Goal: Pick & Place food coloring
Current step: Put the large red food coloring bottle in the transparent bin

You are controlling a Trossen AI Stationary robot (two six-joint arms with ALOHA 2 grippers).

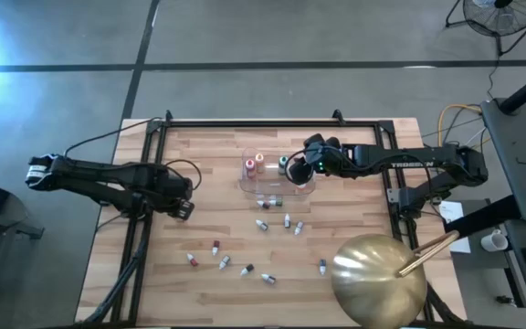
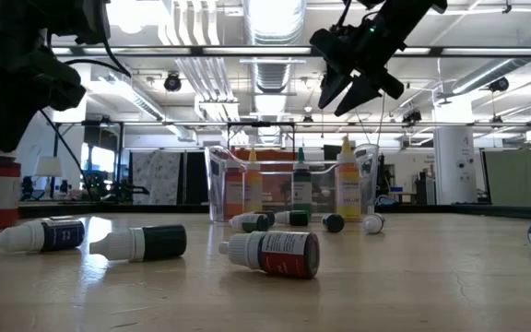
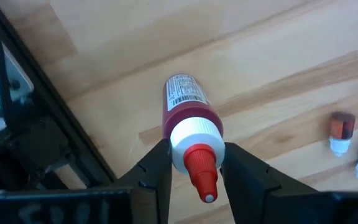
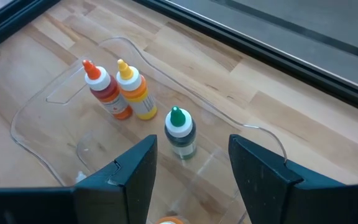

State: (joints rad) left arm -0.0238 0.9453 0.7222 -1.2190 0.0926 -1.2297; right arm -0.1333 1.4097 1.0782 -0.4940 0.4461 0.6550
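Bottle (image 3: 190,120) clenched between left gripper (image 3: 194,163) fingers, bound for tub (image 4: 48,99); right gripper (image 4: 191,163) hovers released above it.

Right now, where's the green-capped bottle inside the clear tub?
In the right wrist view, the green-capped bottle stands upright in the clear tub, beside the yellow bottle, under the open right pincer.

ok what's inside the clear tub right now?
The clear plastic tub holds upright food coloring bottles: red-capped, yellow-capped and green-capped. An orange cap shows at the right wrist picture's edge. The open right gripper hides the tub's near part.
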